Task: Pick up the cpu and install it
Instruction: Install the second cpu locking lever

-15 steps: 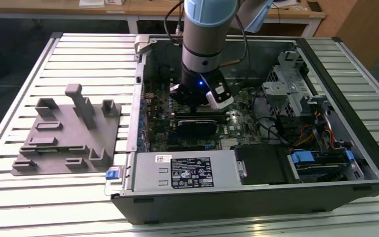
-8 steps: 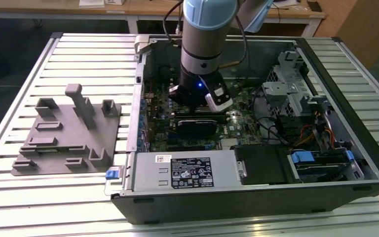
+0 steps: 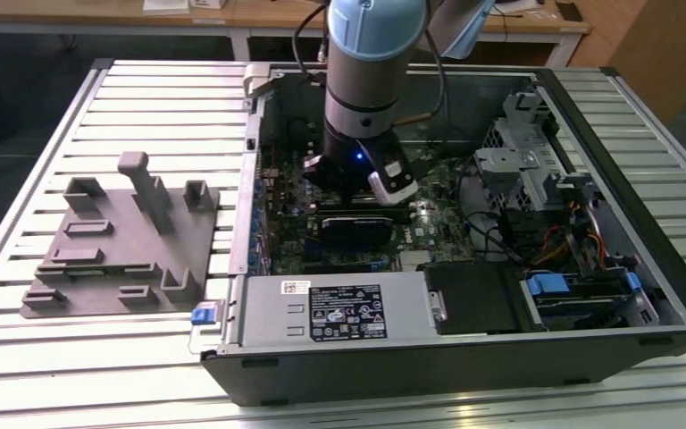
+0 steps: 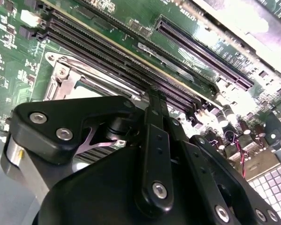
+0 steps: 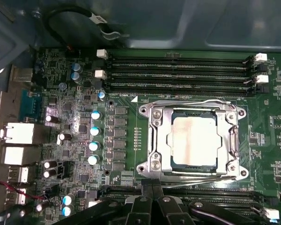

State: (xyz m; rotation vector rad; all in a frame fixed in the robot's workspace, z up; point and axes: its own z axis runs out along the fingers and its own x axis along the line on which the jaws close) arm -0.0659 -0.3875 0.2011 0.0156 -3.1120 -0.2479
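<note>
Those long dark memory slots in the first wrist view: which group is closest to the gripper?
The group below the socket frame, where the gripper sits; the other slots lie beyond the cpu.

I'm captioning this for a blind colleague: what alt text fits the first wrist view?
A silvery square cpu sits inside the metal-framed socket on a green motherboard, with rows of memory slots beside it. The black gripper hangs over the board next to the socket.

The arm (image 3: 367, 80) stands near-vertical, its pincer (image 4: 155, 101) fingers pressed together.
</note>
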